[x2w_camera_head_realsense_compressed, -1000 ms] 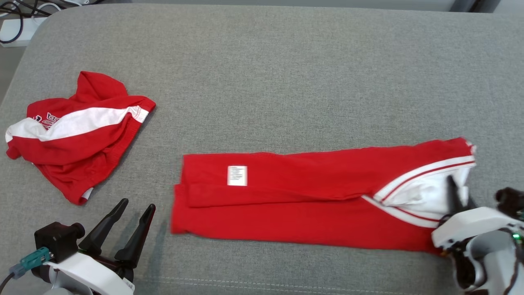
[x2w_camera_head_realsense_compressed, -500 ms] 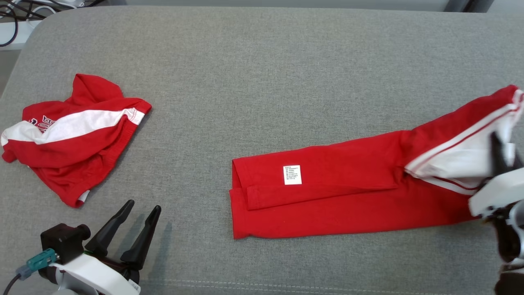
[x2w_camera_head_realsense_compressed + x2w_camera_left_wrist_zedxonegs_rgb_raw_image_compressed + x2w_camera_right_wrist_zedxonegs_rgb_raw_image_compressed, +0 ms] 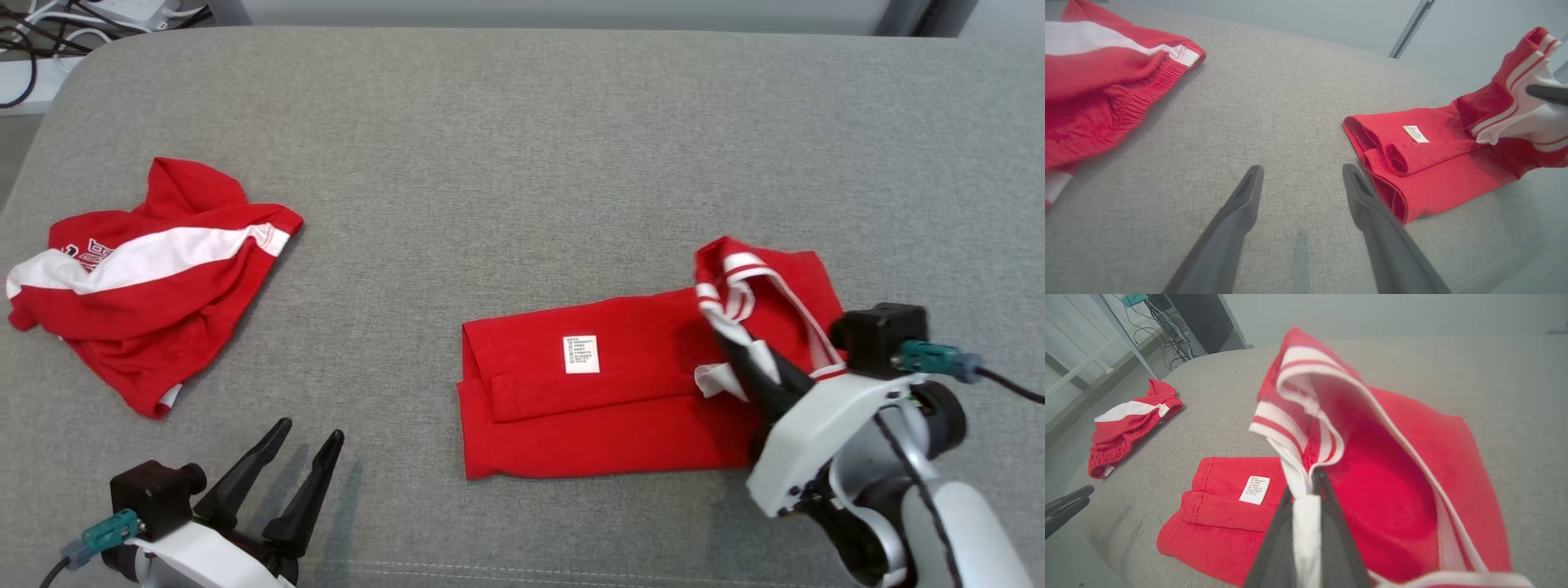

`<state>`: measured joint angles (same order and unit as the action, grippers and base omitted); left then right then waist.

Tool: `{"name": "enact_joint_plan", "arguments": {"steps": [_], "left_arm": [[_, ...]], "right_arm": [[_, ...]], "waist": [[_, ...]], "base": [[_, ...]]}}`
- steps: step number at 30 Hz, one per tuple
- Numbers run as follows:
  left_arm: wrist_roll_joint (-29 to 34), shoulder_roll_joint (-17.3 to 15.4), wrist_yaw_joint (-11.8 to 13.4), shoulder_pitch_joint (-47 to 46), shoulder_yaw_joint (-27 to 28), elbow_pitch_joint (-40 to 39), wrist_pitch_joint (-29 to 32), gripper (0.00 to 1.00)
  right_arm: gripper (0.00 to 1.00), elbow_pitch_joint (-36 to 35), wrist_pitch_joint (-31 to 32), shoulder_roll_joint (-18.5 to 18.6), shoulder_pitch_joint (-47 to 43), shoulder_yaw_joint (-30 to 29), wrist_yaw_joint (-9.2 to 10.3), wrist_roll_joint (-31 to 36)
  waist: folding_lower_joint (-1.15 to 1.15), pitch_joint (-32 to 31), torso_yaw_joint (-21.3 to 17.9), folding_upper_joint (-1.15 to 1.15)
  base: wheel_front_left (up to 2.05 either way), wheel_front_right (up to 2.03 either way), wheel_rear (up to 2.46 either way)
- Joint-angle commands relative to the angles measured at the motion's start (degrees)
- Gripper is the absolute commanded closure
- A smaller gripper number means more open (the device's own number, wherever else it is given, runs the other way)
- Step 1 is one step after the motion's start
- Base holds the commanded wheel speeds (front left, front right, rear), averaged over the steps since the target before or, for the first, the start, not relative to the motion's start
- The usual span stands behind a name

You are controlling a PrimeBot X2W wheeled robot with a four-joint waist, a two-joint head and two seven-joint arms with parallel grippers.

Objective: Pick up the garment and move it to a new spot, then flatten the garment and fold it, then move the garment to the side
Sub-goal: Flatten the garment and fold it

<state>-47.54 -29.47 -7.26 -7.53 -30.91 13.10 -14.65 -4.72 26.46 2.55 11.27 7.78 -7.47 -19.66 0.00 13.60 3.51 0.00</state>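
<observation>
The garment point(image 3: 620, 392) is red with a white, red-striped end and a small white label, and it lies folded into a band on the grey cushion point(image 3: 522, 163). My right gripper point(image 3: 735, 347) is shut on that striped end and holds it raised and doubled back over the band. In the right wrist view the white fabric is pinched between the shut fingers of the right gripper point(image 3: 1316, 473), and the garment point(image 3: 1392, 469) hangs around them. My left gripper point(image 3: 309, 431) is open and holds nothing at the lower left. The left wrist view shows the left gripper point(image 3: 1302, 169) over bare cushion, well to the left of the garment's point(image 3: 1433, 171) folded left edge.
A second red garment with a white stripe point(image 3: 147, 269) lies crumpled at the cushion's left side, also seen as the striped garment point(image 3: 1098, 81) in the left wrist view. Cables point(image 3: 49, 33) lie on the floor beyond the far left corner. The cushion's front seam runs beneath both arms.
My right gripper first dragged the garment to the right by its striped end, then lifted that end and carried it back left over the band. The left gripper stayed open in place.
</observation>
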Motion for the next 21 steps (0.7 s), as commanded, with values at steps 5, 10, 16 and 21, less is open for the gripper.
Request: {"name": "enact_joint_plan", "arguments": {"steps": [5, 10, 16, 21], "left_arm": [[-1.0, -1.2, -0.2, -2.4, 0.6, -0.3, -0.3, 0.00], [-1.6, -0.6, -0.2, -3.0, -0.7, 0.6, -0.3, 0.00], [-2.4, 0.3, -0.2, -3.9, -2.3, 1.7, -0.3, 0.00], [-2.7, 0.8, -0.2, -4.1, -2.8, 2.2, -0.3, 0.00]], "right_arm": [[1.00, 2.1, 0.4, 0.3, 4.4, 7.3, -0.02, -0.9], [1.00, 8.0, -0.9, 0.3, 8.1, 12.9, -0.02, -3.0], [1.00, 16.5, -3.5, 0.3, 12.8, 17.7, -0.02, -5.5], [0.00, 22.1, -7.6, 0.3, 15.7, 18.9, -0.02, -8.4]], "waist": [[0.00, -0.2, 2.4, 0.00], [0.00, -0.4, 5.0, 0.00], [0.00, -0.7, 8.1, 0.00], [0.00, -0.7, 8.9, 0.00]], "base": [[0.00, 0.00, 0.00], [0.00, 0.00, 0.00], [0.00, 0.00, 0.00], [0.00, 0.00, 0.00]]}}
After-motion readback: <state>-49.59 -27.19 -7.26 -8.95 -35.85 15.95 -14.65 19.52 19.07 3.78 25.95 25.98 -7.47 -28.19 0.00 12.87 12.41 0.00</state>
